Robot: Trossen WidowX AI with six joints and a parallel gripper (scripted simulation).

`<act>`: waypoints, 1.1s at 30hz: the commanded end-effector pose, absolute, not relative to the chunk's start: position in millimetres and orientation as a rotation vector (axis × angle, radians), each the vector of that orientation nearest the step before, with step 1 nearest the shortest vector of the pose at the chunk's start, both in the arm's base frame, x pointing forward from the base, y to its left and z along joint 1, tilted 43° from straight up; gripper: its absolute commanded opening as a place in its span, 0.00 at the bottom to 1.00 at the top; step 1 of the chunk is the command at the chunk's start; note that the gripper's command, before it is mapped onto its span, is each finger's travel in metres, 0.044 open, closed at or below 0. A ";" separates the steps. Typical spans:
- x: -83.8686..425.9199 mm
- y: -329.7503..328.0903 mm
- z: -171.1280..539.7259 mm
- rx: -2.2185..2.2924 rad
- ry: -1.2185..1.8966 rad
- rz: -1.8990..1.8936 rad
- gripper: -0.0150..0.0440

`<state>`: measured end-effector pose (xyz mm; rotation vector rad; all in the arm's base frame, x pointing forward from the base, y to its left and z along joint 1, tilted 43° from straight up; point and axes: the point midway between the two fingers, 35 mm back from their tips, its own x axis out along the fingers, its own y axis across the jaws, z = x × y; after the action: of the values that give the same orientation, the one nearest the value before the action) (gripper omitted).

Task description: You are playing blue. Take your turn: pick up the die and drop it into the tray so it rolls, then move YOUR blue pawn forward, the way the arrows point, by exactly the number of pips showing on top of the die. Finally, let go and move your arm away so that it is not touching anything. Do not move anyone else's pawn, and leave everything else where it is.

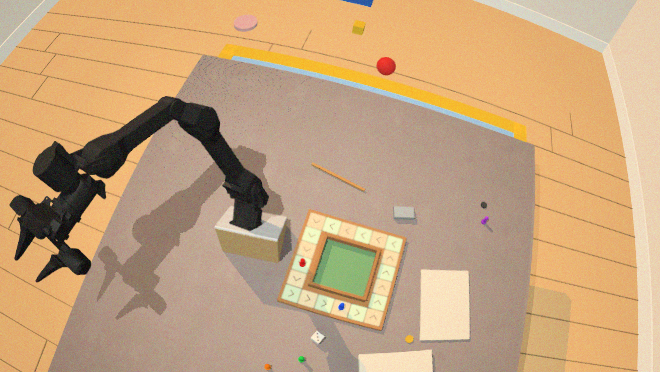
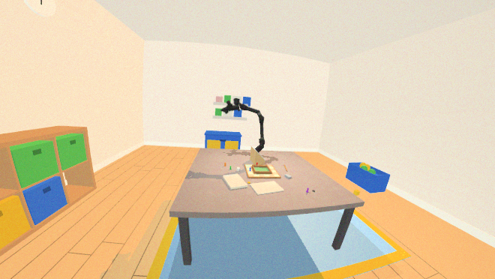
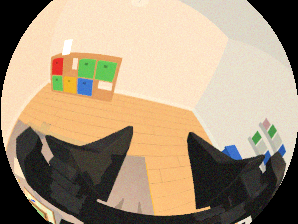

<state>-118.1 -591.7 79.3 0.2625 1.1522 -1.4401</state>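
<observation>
The white die lies on the table outside the board, near its lower edge in the top view. The blue pawn stands on the board's bottom row in that view, where the arrows point right. The red pawn stands on the left column. The tray in the middle of the board holds nothing visible. My gripper is open and empty, raised high and far left of the board and die in the top view.
Green and orange small pieces lie near the die. A yellow disc, two cream pads, a grey block, an orange stick and a purple piece lie around the board. My arm's base block stands beside it.
</observation>
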 end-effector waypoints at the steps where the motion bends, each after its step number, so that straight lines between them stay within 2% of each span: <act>1: -84.5 -586.7 54.7 0.303 1.162 -1.360 0.72; 9: 27.4 -558.8 -4.0 0.338 1.203 -1.073 0.72; 18: 137.5 -482.5 -74.6 0.413 1.291 -0.702 0.72; 33: 250.3 -310.2 -147.9 0.537 1.482 -0.177 0.72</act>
<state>239.0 -348.1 -132.9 0.4998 1.4337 -0.2784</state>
